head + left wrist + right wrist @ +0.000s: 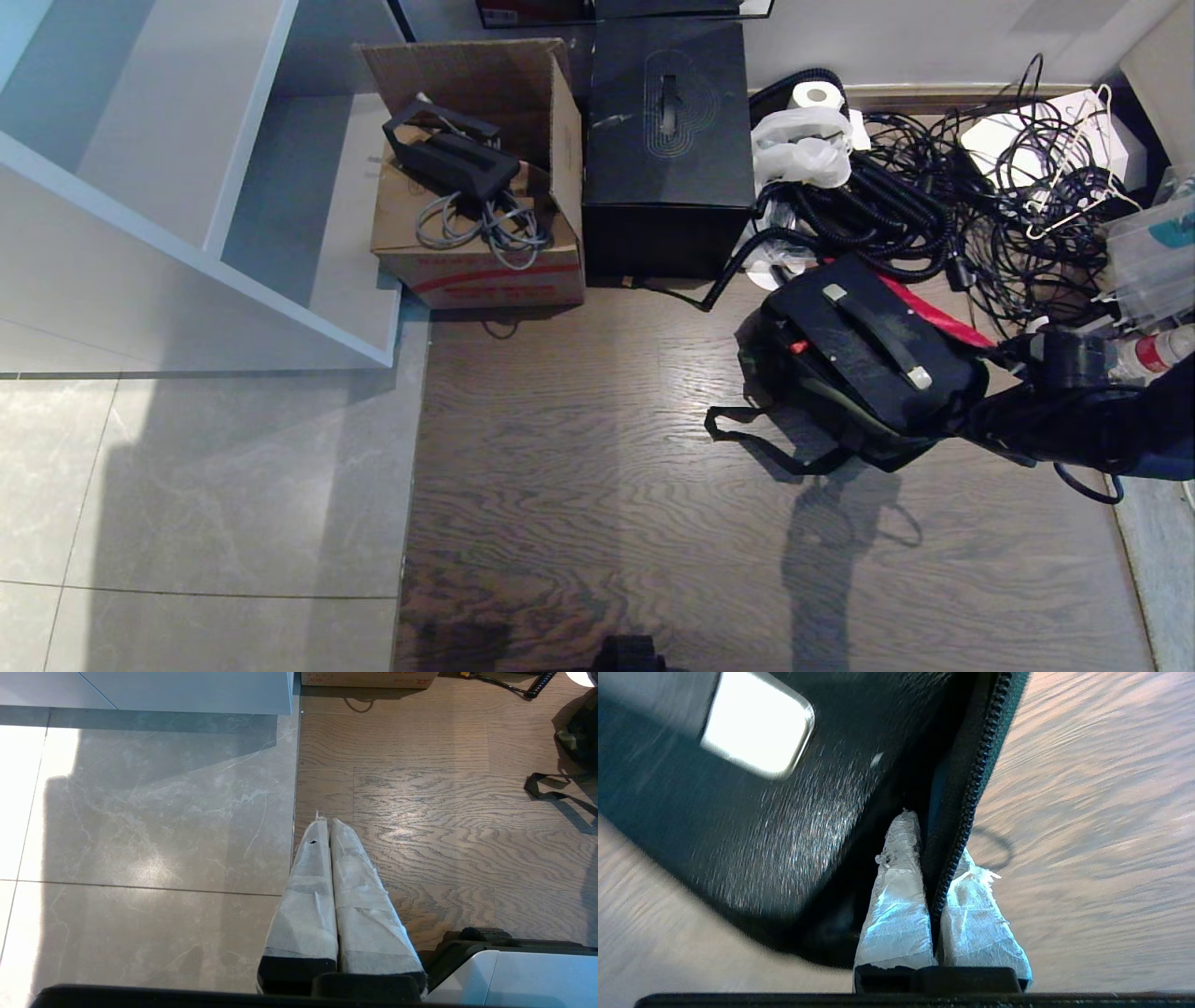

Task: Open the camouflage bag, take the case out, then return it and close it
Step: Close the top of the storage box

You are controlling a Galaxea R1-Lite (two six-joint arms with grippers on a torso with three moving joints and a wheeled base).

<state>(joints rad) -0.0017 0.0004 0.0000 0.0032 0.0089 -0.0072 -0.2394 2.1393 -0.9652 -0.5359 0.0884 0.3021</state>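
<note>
Case (864, 341) sits in the open camouflage bag (840, 439) on the floor at right, where I hold the right end effector (934, 877) clamped on the bag's zipper edge, so closing remains; left end effector (331, 858) idles closed.

The case (864, 350) hides the camouflage bag's (845, 439) interior — its lid's mostly unseen.
</note>
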